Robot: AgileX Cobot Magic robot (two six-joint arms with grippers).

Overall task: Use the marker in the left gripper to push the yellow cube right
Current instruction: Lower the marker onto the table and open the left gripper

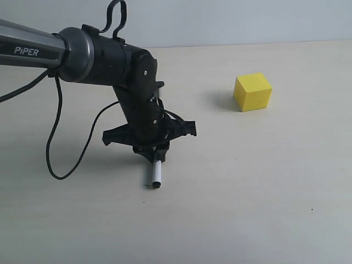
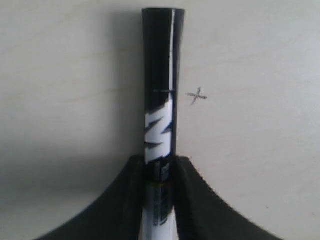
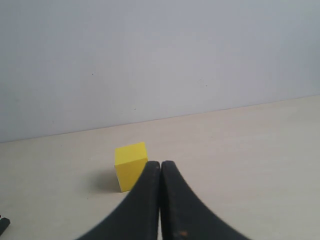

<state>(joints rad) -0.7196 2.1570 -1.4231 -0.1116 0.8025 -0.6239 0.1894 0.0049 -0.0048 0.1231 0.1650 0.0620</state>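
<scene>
Most of the marker is buried under the left claw in the exterior view. Only a short white stretch with a dark end pokes out. The left wrist view shows more: a glossy black length, with its end just inside the frame edge.

The arm clearly reads "PiPER". The marker's label has a big jagged white shape, maybe an M, and the small print between the fingers is too blurry to read. There's also a tiny pencilled cross on the surface just beside the barrel.

The left claw is clamped on the marker, whose long axis runs roughly 12 to 6 in the exterior view, free end pointing at 6.

The yellow cube sits well apart, around 2 o'clock from the marker.

The right claw is pinched closed with nothing in it, and it partly hides the cube's corner.
</scene>
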